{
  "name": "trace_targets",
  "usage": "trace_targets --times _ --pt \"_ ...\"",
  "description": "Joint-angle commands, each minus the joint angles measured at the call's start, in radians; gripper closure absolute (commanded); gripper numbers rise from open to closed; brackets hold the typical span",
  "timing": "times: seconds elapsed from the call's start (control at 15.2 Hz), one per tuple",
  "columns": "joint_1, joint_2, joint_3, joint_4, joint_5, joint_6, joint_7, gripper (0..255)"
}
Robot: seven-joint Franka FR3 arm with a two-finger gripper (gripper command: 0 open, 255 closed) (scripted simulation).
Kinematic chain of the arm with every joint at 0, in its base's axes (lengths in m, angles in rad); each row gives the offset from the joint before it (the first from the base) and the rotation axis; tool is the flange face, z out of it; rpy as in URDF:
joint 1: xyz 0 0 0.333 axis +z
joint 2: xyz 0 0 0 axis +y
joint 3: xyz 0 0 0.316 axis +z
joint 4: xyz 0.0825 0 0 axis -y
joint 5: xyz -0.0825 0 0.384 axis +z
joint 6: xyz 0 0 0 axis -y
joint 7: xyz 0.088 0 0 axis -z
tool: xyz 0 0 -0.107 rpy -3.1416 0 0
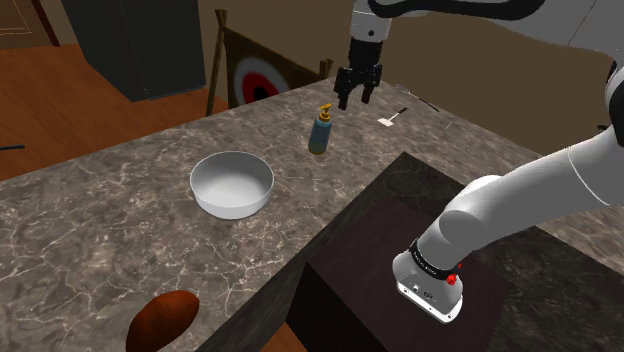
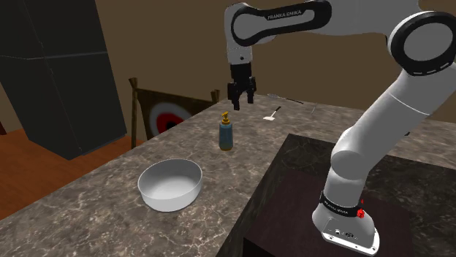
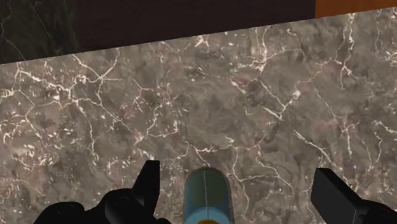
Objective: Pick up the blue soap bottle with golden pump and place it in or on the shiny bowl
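A blue soap bottle (image 1: 320, 133) with a golden pump stands upright on the marble counter (image 1: 120, 200); it is also in the second exterior view (image 2: 226, 135). My gripper (image 1: 355, 98) hangs open above it and a little to the shoulder view's right, not touching it (image 2: 240, 101). In the wrist view the bottle (image 3: 205, 197) sits between my spread fingers (image 3: 148, 184), closer to one, with a gap on both sides. The bowl (image 1: 232, 185), drawn pale white, rests on the counter to the shoulder view's left of the bottle (image 2: 170, 184).
A small white spoon-like utensil (image 1: 391, 118) lies behind the bottle. My dark stand (image 1: 400, 260) fills the lower right. A brown rounded object (image 1: 162, 320) sits near the counter's front edge. A target-patterned board (image 1: 258, 78) leans behind the counter.
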Motion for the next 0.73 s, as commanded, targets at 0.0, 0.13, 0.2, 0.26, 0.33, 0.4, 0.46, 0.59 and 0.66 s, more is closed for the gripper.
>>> trace_targets --times 0.0,0.13,0.2,0.26,0.33,0.4,0.46,0.59,0.66 --pt "-0.012 0.078 0.007 0.035 -0.003 0.024 0.044 0" --pt "-0.021 0.161 0.013 0.082 -0.008 0.042 0.086 0" --pt "-0.026 0.202 0.014 0.107 -0.011 0.049 0.107 0" --pt "-0.03 0.244 0.015 0.133 -0.014 0.055 0.127 0" --pt "-0.033 0.285 0.015 0.161 -0.018 0.06 0.148 0" --pt "-0.037 0.327 0.015 0.189 -0.021 0.065 0.168 0" --pt "-0.04 0.369 0.013 0.218 -0.025 0.067 0.187 0" --pt "-0.045 0.452 0.009 0.281 -0.031 0.07 0.225 0" --pt "-0.046 0.475 0.007 0.299 -0.033 0.07 0.234 0"
